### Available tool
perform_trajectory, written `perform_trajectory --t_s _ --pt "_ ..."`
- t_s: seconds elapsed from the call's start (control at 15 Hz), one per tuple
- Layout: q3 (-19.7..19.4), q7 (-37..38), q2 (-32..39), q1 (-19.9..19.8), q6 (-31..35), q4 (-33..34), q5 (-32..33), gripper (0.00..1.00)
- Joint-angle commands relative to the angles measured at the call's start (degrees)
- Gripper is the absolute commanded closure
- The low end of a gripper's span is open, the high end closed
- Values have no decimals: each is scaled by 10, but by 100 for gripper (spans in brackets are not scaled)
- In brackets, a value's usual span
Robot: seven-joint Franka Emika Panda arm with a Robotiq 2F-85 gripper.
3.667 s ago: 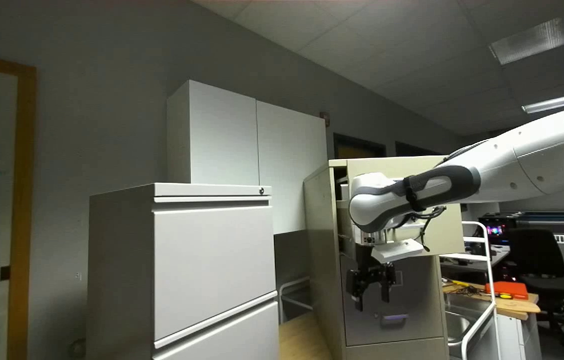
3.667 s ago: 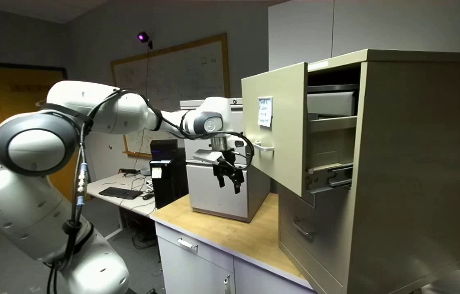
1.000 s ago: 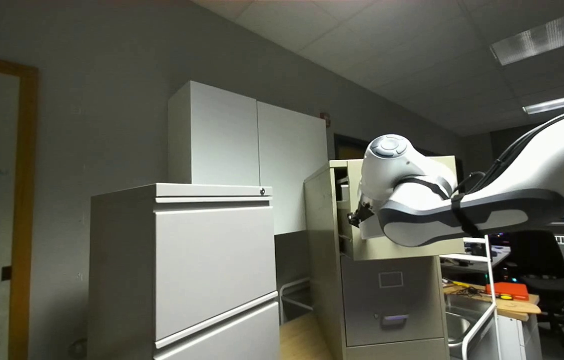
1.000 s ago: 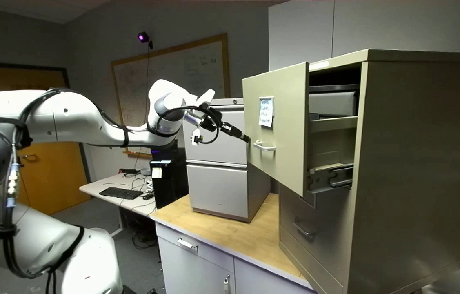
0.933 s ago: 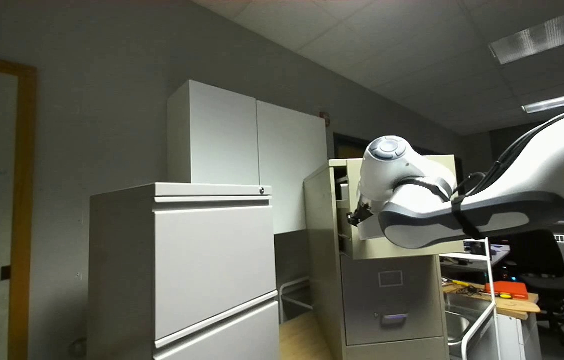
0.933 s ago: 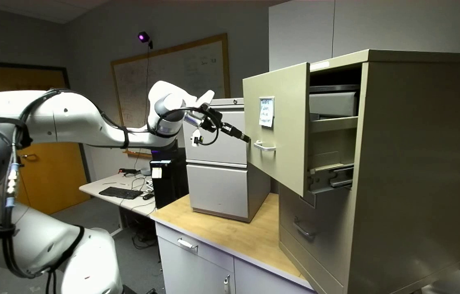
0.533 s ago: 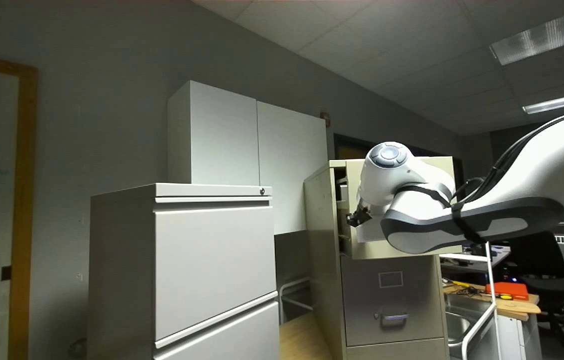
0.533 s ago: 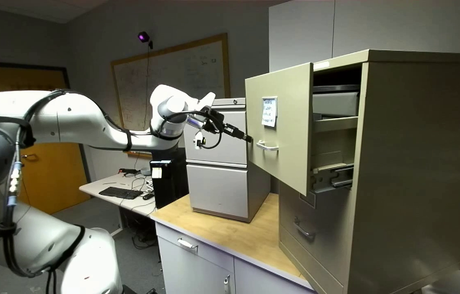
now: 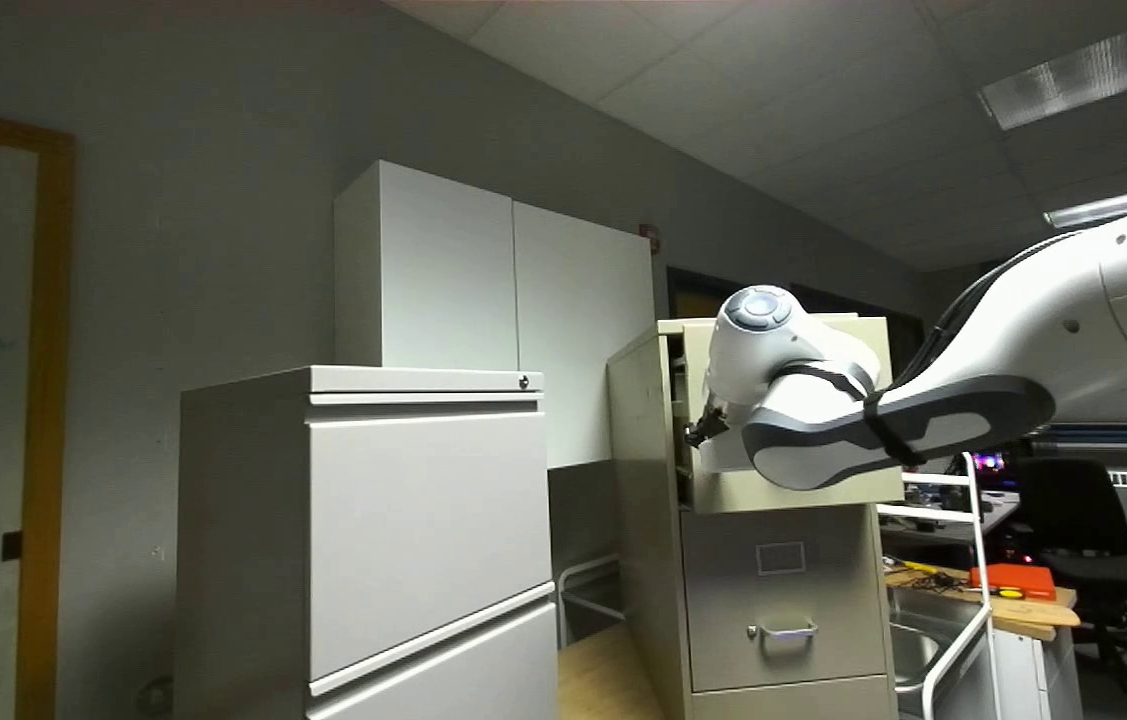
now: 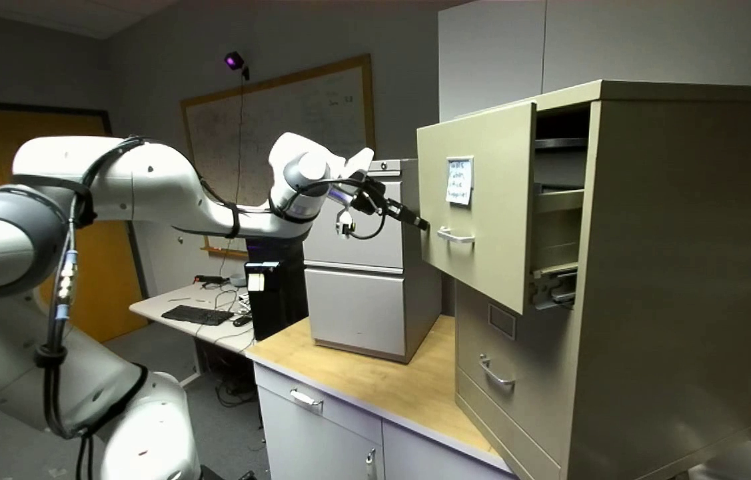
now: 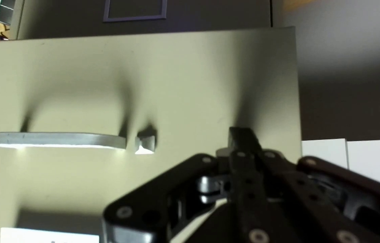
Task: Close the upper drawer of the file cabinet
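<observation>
The tan file cabinet point(image 10: 682, 267) stands with its upper drawer point(image 10: 495, 200) partly pulled out, a gap showing behind the flat front. On that front are a paper label point(image 10: 460, 181) and a metal handle point(image 10: 455, 236). My black gripper point(image 10: 423, 224) is shut with nothing between its fingers, tilted down at the drawer front. In the wrist view the joined fingertips point(image 11: 242, 135) meet their shadow on the front, beside the lock knob point(image 11: 145, 144) and near the drawer's side edge; they appear to touch it. The arm covers much of the drawer front point(image 9: 803, 495) in an exterior view.
A pale grey cabinet point(image 10: 355, 307) stands on the wooden countertop point(image 10: 348, 360) near the gripper. The lower drawer's handle point(image 10: 496, 372) sticks out below. A white cupboard point(image 9: 583, 330) hangs on the wall behind. White rails point(image 9: 973, 560) run beside the file cabinet.
Over the last second the arm has moved towards the cabinet and the upper drawer has slid partway inward. Several seconds ago the gripper hung open, pointing down; now it is shut against the front.
</observation>
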State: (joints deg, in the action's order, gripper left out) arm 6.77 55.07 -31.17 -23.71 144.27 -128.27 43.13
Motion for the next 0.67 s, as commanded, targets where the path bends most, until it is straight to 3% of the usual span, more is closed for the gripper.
perform_trajectory --t_s 0.0,0.6 --pt "-28 -8 100 10 20 96 5 100" --pt "-61 -25 188 57 -32 199 -15 100"
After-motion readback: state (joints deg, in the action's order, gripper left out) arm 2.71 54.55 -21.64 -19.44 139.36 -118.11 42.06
